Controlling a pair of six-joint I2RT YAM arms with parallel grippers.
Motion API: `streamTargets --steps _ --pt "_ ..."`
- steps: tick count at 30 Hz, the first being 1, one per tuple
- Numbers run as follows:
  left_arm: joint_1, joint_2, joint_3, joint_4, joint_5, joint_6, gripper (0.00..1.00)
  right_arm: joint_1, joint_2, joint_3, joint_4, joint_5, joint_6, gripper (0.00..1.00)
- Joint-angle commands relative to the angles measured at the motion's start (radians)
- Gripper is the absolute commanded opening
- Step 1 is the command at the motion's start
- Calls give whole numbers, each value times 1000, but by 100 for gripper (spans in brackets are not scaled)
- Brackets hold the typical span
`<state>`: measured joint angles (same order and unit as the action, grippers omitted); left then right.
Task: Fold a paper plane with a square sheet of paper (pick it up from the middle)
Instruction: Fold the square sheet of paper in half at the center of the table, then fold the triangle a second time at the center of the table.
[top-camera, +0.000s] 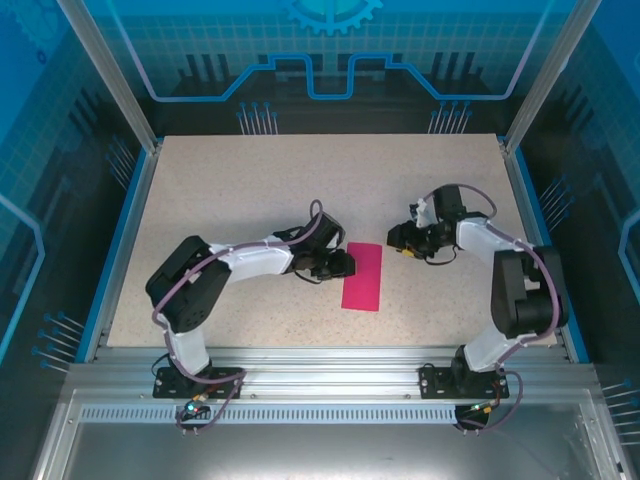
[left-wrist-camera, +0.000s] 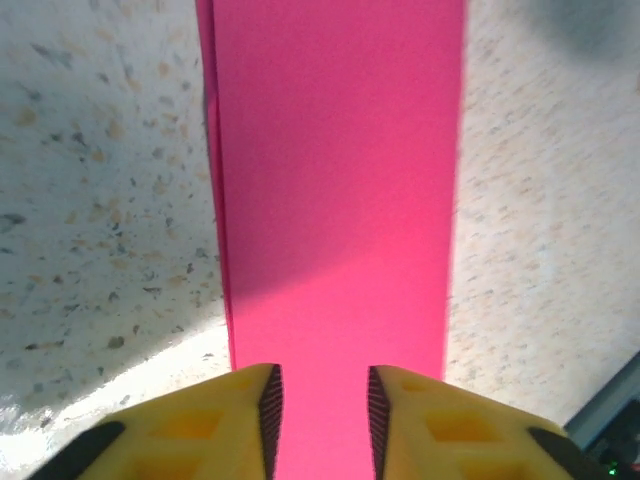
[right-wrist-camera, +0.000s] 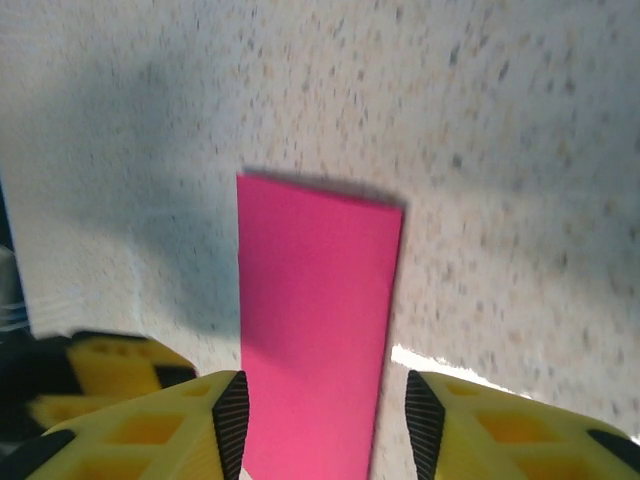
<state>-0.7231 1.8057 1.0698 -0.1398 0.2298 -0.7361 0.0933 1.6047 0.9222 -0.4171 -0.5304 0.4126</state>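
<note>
Wide speckled beige table (top-camera: 250, 190), blue rails down both sides, and both arms are low over it. The white-and-black left arm (top-camera: 250, 258) has its elbow back near the base and its forearm stretched rightward. The right arm (top-camera: 520, 290) stands taller, elbow high, wrist turned in toward the centre. Between them the magenta-pink paper sheet (top-camera: 362, 277) lies flat, folded to a narrow rectangle with two layers showing along one long edge. It sits well clear of every table edge, with bare surface all round. The left gripper (left-wrist-camera: 322, 420) is at the sheet's left side, yellow fingers parted, pinching nothing. The right gripper (right-wrist-camera: 325, 425) is near the upper-right corner, fingers apart, the pink strip showing between them.
</note>
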Motion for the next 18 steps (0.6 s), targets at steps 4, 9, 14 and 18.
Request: streamTargets --steps 4,9,14,18 --pt "-2 -83 -93 76 -36 -49 38 147 -137 -139 -66 117 -7 51" --pt "10 -190 -206 109 -39 -39 42 264 -199 -203 -59 266 76 56" --pt "42 -274 -289 144 -33 -57 43 280 -233 -246 -32 290 115 61" --pt "49 -315 -327 167 -52 -60 45 298 -223 -238 -34 296 111 61"
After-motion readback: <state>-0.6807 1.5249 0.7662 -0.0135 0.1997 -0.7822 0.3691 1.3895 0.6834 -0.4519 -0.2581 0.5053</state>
